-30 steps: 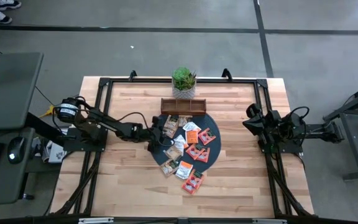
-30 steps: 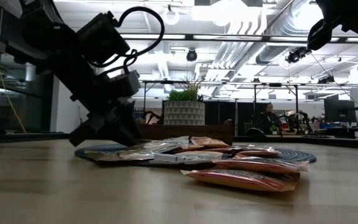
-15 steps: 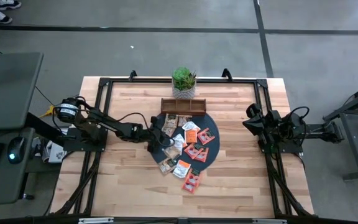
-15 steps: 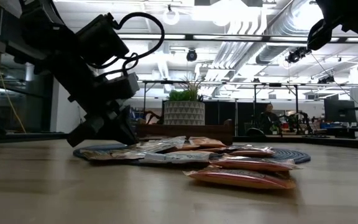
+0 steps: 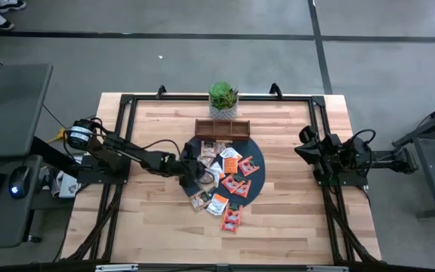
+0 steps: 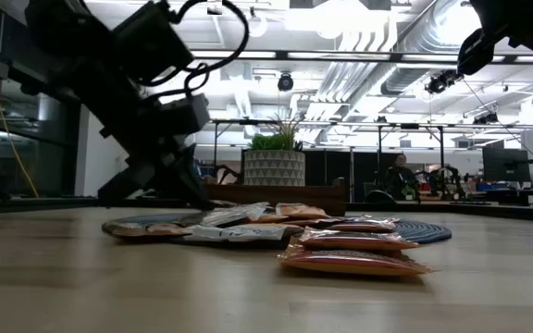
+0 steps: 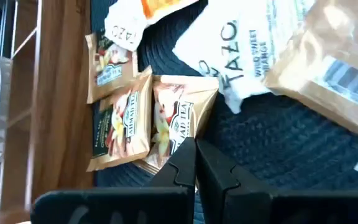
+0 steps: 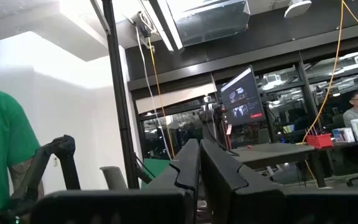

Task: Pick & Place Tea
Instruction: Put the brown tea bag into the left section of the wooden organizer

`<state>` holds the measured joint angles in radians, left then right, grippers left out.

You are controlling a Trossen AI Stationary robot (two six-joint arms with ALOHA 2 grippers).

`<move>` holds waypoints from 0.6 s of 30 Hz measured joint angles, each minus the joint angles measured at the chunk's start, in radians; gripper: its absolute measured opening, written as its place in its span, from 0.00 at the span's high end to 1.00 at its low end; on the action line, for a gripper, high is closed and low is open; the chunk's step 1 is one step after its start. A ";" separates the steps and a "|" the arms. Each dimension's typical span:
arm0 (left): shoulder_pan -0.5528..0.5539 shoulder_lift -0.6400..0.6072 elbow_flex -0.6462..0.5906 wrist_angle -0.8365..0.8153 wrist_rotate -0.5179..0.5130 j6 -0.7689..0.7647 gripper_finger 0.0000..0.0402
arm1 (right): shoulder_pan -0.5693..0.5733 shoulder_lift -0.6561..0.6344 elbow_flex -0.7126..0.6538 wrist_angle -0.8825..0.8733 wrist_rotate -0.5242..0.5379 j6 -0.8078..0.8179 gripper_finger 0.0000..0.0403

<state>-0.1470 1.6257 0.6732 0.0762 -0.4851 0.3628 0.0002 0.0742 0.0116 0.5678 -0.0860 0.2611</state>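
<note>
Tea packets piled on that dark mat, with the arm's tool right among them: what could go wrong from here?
1. The left tool has its fingers together at the edge of overlapping tan sachets. It might lift two at once, or none.
2. The mat looks light, and the sachets lie loose on it. A dragging tool could shift the whole pile.
3. Some of the orange tea hangs off the mat, onto the table, and could be pushed farther out.
The right tool waits at the table's right side, pointing in toward the mat.

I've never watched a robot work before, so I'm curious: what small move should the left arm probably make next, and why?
Probably open the left gripper and ease it onto the tan sachet just ahead. Its fingers look shut with nothing between them, low over the dark round mat, so no tea is held yet. The right gripper waits at the table's right edge.
</note>
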 joint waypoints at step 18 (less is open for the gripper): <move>-0.037 -0.002 0.218 -0.241 -0.123 -0.107 1.00 | 0.000 0.000 0.000 -0.003 0.000 0.000 0.97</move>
<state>-0.1839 1.6238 0.8909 -0.1652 -0.6083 0.2563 0.0002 0.0746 0.0118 0.5644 -0.0859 0.2611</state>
